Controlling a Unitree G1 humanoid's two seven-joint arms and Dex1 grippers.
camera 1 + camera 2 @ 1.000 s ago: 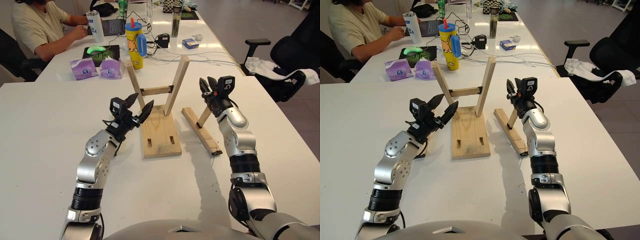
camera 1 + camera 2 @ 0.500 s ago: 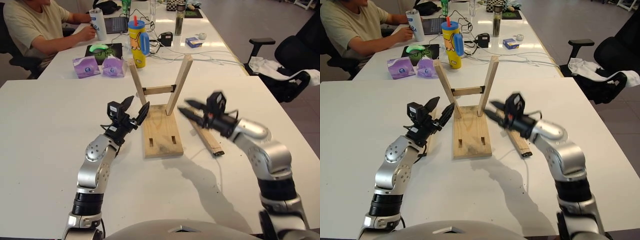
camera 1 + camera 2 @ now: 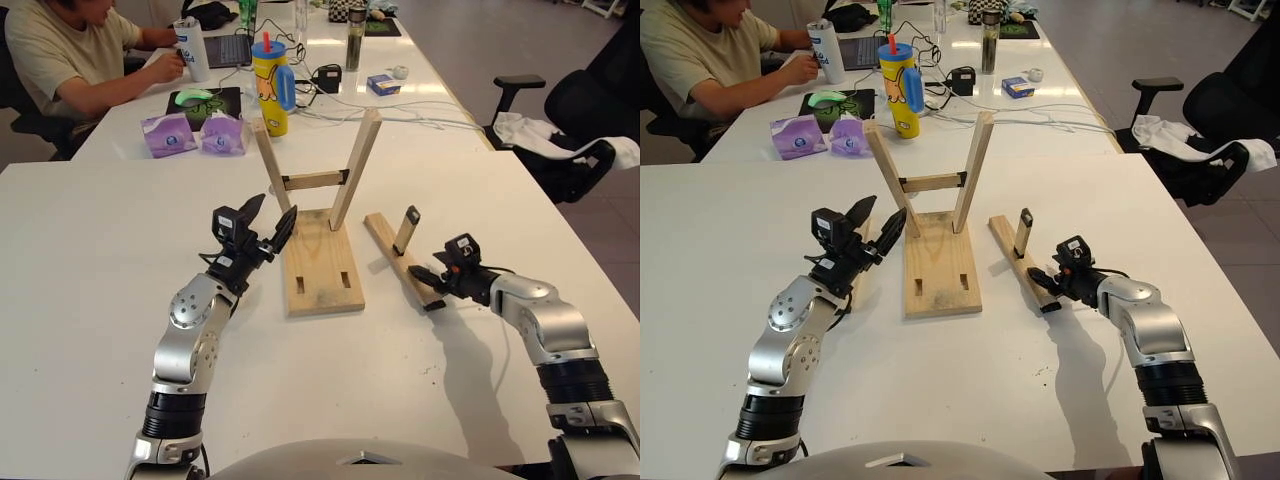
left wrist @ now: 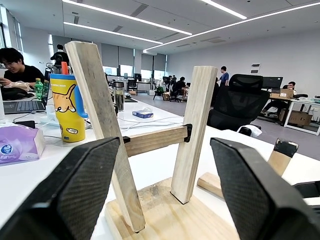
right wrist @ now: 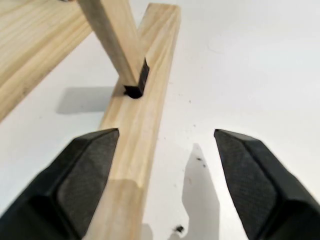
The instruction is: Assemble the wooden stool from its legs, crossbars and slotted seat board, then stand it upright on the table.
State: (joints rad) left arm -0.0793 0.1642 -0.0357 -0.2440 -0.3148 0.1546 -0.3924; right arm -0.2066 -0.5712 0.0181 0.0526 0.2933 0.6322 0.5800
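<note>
1. Since a second ago the right gripper (image 3: 424, 283) has come down. It was raised beside the short crossbar stub (image 3: 406, 230), half a second ago it swung across toward the seat, and it is now low over the white table (image 3: 100, 280), at the near end of the loose pale wooden leg (image 3: 398, 256).
2. The left gripper (image 3: 272, 215) has barely shifted and still hovers at the left edge of the flat pale wooden slotted seat board (image 3: 322, 262). The wooden parts have not moved.
3. Count:
   - One seat board lies flat mid-table, with two empty slots visible in its near half.
   - Two upright wooden legs, left (image 3: 270, 165) and right (image 3: 357, 165), stand in the board's far end and splay outward.
   - One wooden crossbar (image 3: 315, 181) joins those two legs.
   - One loose leg lies flat just right of the board, apart from it.
   - One short stub stands up from the loose leg.
4. The left gripper's fingers are spread wide and grip nothing. Its wrist view looks between them at the two standing legs.
5. The right gripper's fingers are also spread wide and clamp nothing. The loose leg's near end runs close under one finger (image 5: 80, 175); whether they touch can't be told.
</note>
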